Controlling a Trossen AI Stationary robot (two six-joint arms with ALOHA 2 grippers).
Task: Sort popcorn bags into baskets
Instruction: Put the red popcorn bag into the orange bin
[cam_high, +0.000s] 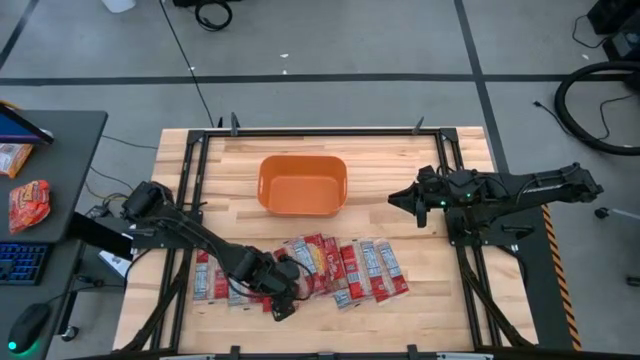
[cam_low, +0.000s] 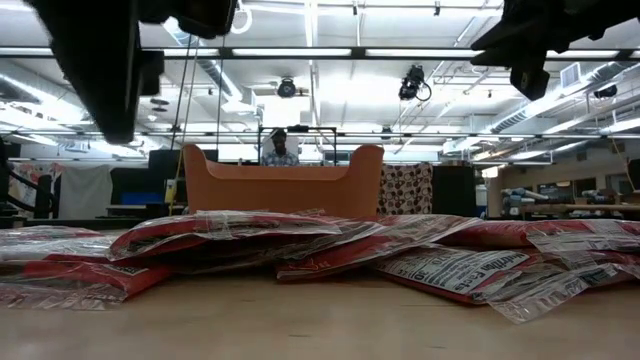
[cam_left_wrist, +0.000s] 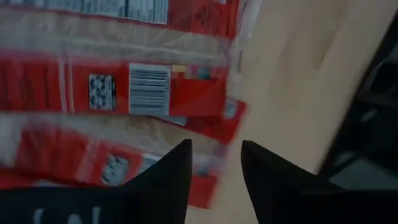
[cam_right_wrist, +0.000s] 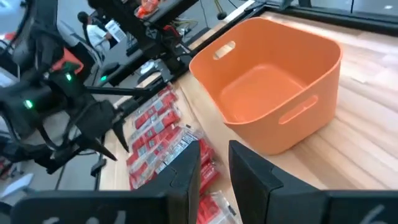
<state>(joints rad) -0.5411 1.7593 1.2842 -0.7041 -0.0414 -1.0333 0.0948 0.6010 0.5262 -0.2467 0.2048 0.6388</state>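
You're at the pick: your left gripper (cam_left_wrist: 214, 165) sits low over the popcorn bags (cam_high: 345, 268), fingers parted with nothing between them, over a bag's corner. Next, close on 1 bag and carry it to the empty orange tub (cam_high: 302, 186) beyond. Only the left wrist view shows that gap. Your right gripper (cam_high: 396, 198) waits beside the tub, slightly parted, empty.
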